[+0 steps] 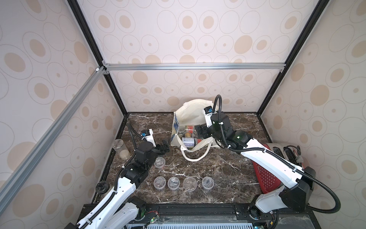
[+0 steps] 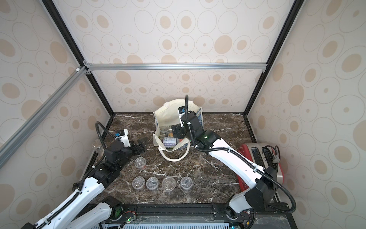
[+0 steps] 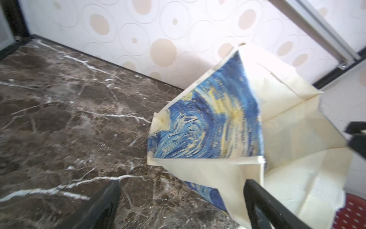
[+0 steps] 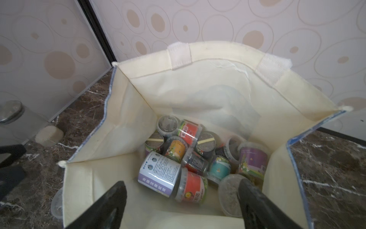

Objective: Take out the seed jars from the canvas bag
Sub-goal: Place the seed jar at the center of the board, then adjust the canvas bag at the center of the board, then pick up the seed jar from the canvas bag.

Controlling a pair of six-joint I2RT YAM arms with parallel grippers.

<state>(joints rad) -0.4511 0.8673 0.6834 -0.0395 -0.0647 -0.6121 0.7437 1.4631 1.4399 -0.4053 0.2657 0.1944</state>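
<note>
On my feed, the dark marble bench (image 1: 227, 178) carries a tall clear cylinder (image 1: 121, 150) at nine o'clock. It stands upright by the left wall with a metal lid on and beige grains at its bottom. Around four o'clock a red perforated basket (image 1: 267, 178) lies by the right wall. A silver toaster (image 1: 283, 153) sits against it at three o'clock, with a black cord on top.

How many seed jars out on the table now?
5. Four seed jars in a front row; fifth jar behind its left end. The canvas bag may hide others.
</note>
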